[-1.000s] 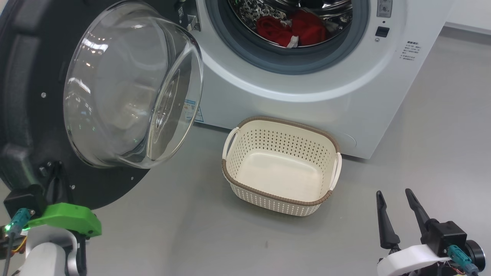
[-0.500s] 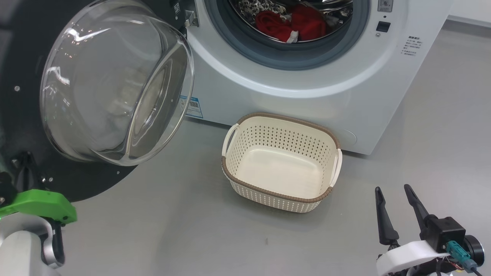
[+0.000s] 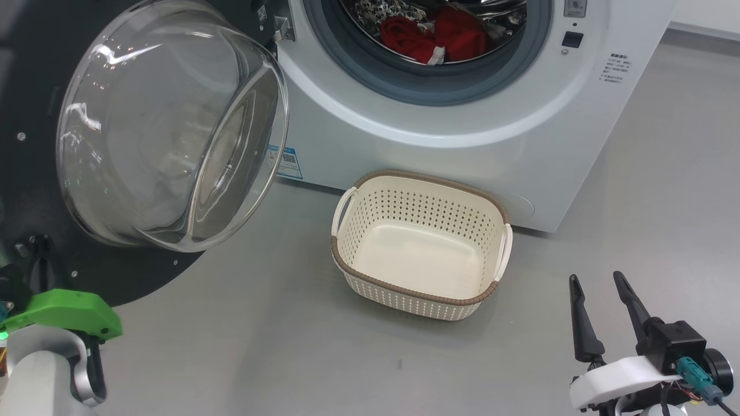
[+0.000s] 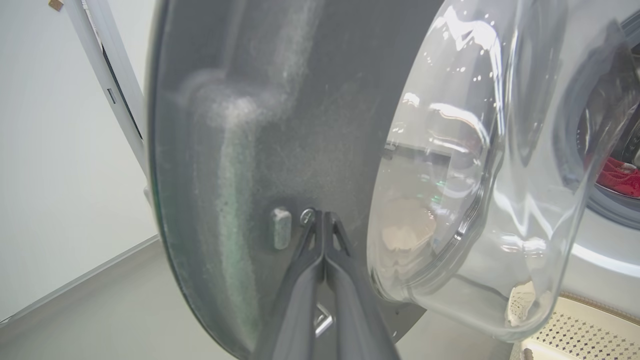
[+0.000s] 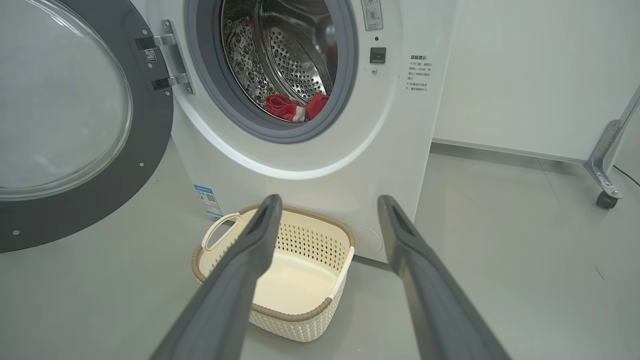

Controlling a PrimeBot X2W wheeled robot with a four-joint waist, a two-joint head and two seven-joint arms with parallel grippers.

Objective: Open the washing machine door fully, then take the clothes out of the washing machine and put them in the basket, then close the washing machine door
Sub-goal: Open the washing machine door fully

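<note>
The washing machine door (image 3: pixel 162 133) stands swung wide to the left, its glass bowl bulging toward me. My left gripper (image 4: pixel 322 216) is shut with nothing in it, its tips against the door's dark inner face (image 4: pixel 260 150) beside a screw and a small grey stud. Red clothes (image 3: pixel 433 37) lie in the drum of the white washing machine (image 3: pixel 439 144). The cream basket (image 3: pixel 416 176) sits empty on the floor in front of the machine. My right gripper (image 3: pixel 595 276) hangs open near the floor, to the right of the basket and nearer to me. In the right wrist view its fingers (image 5: pixel 240 270) frame the basket (image 5: pixel 295 312).
The drum's shiny perforated metal wall shows behind the red clothes. A metal frame leg on a caster (image 5: pixel 605 165) stands on the grey floor right of the machine. A white post (image 4: pixel 110 90) rises beyond the door's edge.
The door has swung farther open to the left, with my left arm following it. The right gripper has stayed open in about the same place.
</note>
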